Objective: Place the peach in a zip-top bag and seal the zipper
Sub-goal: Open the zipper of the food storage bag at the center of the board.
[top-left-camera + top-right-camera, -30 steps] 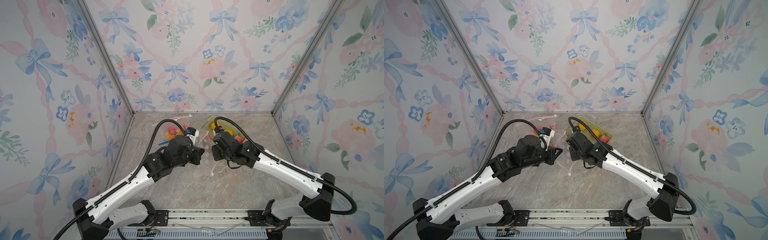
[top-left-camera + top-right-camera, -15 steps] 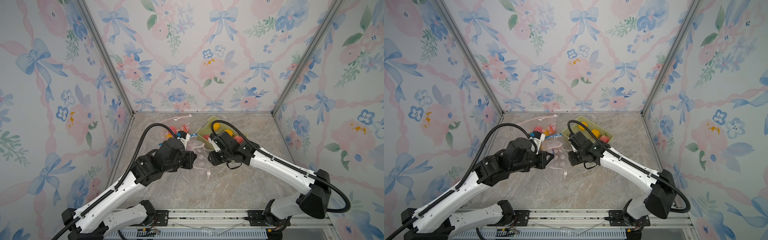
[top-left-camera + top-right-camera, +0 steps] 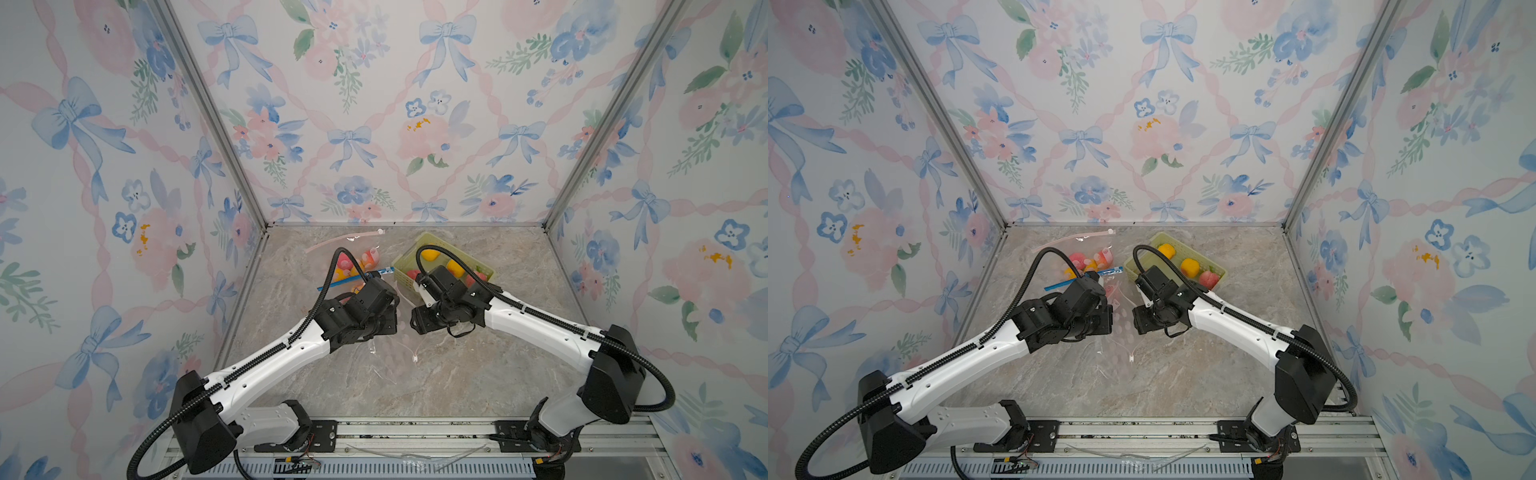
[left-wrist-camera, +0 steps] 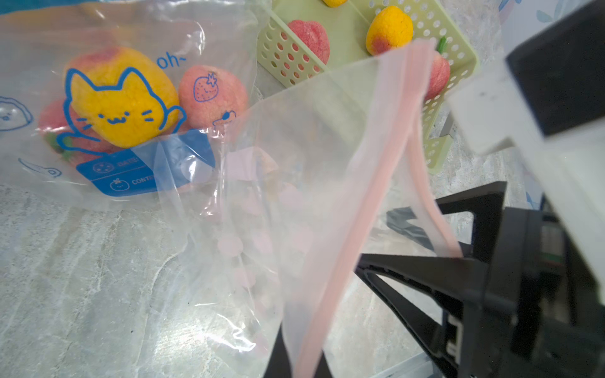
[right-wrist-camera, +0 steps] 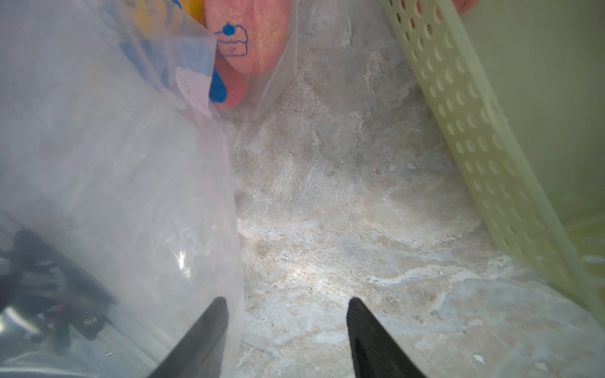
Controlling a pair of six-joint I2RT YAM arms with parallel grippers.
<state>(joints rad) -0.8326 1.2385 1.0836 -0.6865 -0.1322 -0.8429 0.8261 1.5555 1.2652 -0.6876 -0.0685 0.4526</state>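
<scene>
In both top views a clear zip-top bag [image 3: 392,351] with a pink zipper [image 4: 347,242] hangs from my left gripper [image 3: 391,321], which is shut on its zipper edge [image 4: 299,360]. My right gripper [image 3: 417,323] faces it, open, over bare table [image 5: 287,302]. One of its fingers [image 5: 209,327] shows through the bag film. A pink peach [image 4: 309,37] lies in the green basket [image 4: 435,131] with a second pink peach [image 3: 1208,277]. Nothing is inside the held bag [image 3: 1121,345].
A blue-printed bag [image 4: 124,108] holding several fruits lies behind the left gripper [image 3: 1109,321]. Yellow fruits [image 3: 431,252] also sit in the basket [image 3: 401,266]. Another pink-zippered bag [image 3: 345,241] lies near the back wall.
The right gripper's jaws have opened and let go of the bag edge. Both grippers have moved slightly toward the front, and the left one still holds the bag.
</scene>
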